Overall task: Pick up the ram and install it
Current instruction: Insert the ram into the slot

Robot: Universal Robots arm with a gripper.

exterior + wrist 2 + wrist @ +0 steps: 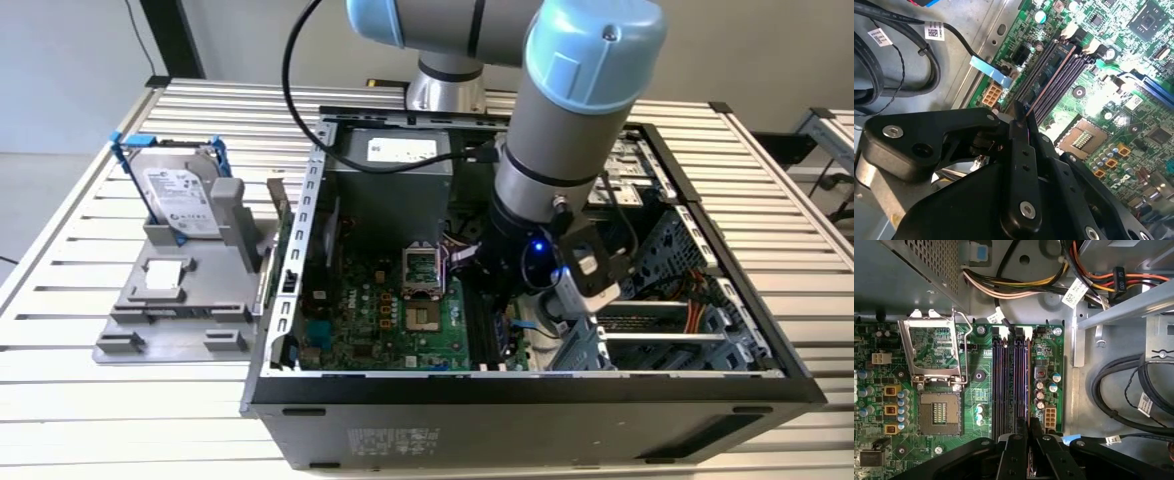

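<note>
1. The gripper is clamped on the ram, edge-on above the slots, at about 6 o'clock of the open case.
2. Risk, as I judge it: a slight skew would catch the ram on a slot wall or latch and bend it.
3. Count: one ram, four slots, one CPU socket, one hard drive on the worktop.

"DELL" can be read on the motherboard
</note>
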